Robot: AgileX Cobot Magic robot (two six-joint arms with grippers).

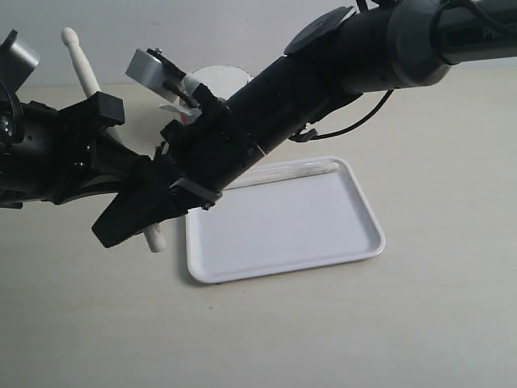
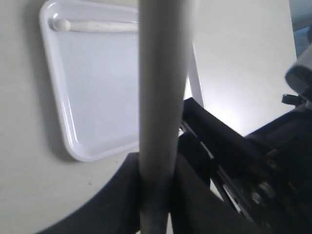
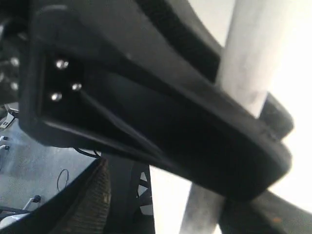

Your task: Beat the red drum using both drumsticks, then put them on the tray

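The left tool is shut on one stick, held tilted above the desk. The right tool reaches across beside that stick's lower end; it is open, but I cannot tell how far, or whether it is moving. The second stick lies along the far rim of the tray. The drum stands behind the right arm.

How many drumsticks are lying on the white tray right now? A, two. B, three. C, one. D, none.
C: a single drumstick lies along one long rim of the tray, while the other stick is off the tray, clamped in the left gripper.
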